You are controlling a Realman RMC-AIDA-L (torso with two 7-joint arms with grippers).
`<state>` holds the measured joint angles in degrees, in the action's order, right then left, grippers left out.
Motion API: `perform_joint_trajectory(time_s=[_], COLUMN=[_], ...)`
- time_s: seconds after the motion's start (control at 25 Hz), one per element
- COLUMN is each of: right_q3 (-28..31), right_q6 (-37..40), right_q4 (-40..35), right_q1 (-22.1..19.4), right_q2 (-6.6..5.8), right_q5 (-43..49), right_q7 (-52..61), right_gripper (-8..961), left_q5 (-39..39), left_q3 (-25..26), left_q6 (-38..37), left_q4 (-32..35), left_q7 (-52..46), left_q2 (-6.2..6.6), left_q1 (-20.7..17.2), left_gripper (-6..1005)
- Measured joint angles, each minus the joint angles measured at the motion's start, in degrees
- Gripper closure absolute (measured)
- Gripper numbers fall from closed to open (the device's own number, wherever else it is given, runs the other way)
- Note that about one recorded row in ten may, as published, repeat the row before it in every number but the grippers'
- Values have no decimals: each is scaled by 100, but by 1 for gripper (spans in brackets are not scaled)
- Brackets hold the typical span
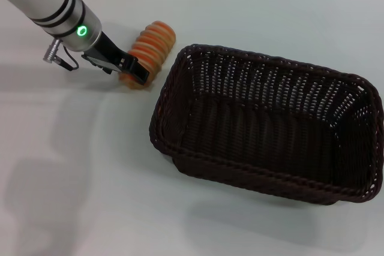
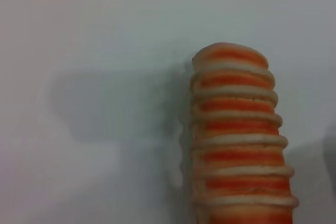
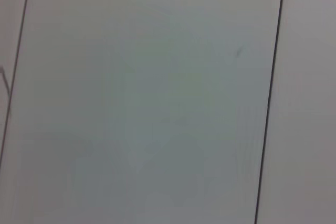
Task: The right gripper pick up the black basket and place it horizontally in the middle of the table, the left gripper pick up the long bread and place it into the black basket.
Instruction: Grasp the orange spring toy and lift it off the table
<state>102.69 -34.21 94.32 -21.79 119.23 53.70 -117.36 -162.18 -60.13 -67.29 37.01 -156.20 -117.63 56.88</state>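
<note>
In the upper left of the head view the left gripper (image 1: 133, 71) sits at the near end of the long bread (image 1: 151, 50), jaws still wide open but closing on it, on the white surface (image 1: 72, 166) just left of the black basket (image 1: 270, 124) at centre-right.

Long bread (image 1: 151, 49) was orange with cream ridges; beside it, black basket (image 1: 180, 82) dark brown-black weave; table (image 1: 72, 196) white.
</note>
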Motion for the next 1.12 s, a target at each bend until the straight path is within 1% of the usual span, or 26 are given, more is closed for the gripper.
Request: perform_joint_trajectory(time_s=[0.32, 0.6, 0.84, 0.92, 1.04, 1.12], right_q3=[-30, -57, -68, -75, -78, -84], right_q6=[-5, -7, -7, -7, -7, -7], right_q4=[-37, -62, -50, -55, -57, -50], right_q1=[183, 223, 267, 294, 301, 304], right_q2=[4, 4, -1, -2, -3, -5], right_q5=[157, 264, 286, 289, 290, 290], right_q7=[13, 16, 19, 20, 19, 17], right_gripper=[377, 378, 377, 377, 377, 377], left_q5=[1, 3, 3, 6, 15, 352], left_q3=[-48, -84, -345, -486, -516, -653], left_q6=[-14, 2, 24, 46, 56, 68], left_q4=[-2, 122, 256, 412, 505, 1278], left_q7=[-13, 40, 274, 282, 284, 302], left_q2=[-30, -34, -73, -84, -86, -85], left_q1=[-5, -52, -94, -179, -230, -657], left_gripper=[233, 275, 406, 450, 484, 506])
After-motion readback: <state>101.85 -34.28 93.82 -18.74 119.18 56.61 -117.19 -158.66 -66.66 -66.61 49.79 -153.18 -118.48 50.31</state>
